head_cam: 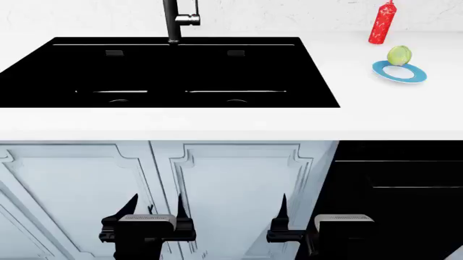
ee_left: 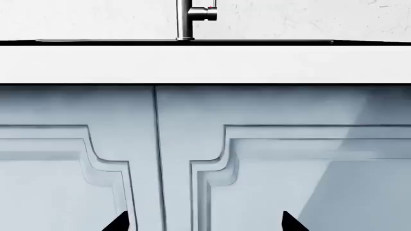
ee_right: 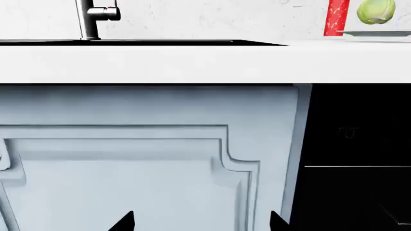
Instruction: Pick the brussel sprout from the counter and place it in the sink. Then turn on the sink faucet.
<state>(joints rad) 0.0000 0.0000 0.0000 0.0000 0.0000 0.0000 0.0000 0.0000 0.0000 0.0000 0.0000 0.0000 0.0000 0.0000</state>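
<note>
The brussel sprout (head_cam: 399, 54) is a pale yellow-green ball resting on a blue-rimmed plate (head_cam: 413, 77) on the white counter (head_cam: 217, 123), to the right of the black double-basin sink (head_cam: 304, 81). It also shows in the right wrist view (ee_right: 376, 10). The silver faucet (head_cam: 171, 21) stands behind the sink's middle and shows in both wrist views (ee_left: 185, 19) (ee_right: 86, 19). My left gripper (head_cam: 155, 208) and right gripper (head_cam: 311, 212) hang low in front of the cabinet doors, below the counter edge. Both are open and empty, jaws wide apart in the wrist views (ee_left: 204, 224) (ee_right: 200, 224).
A red squeeze bottle (head_cam: 382, 23) stands at the back right, just behind the plate; it also shows in the right wrist view (ee_right: 337, 17). Pale blue cabinet doors (head_cam: 231, 184) are under the sink. A black appliance front (head_cam: 398, 184) is under the counter at right.
</note>
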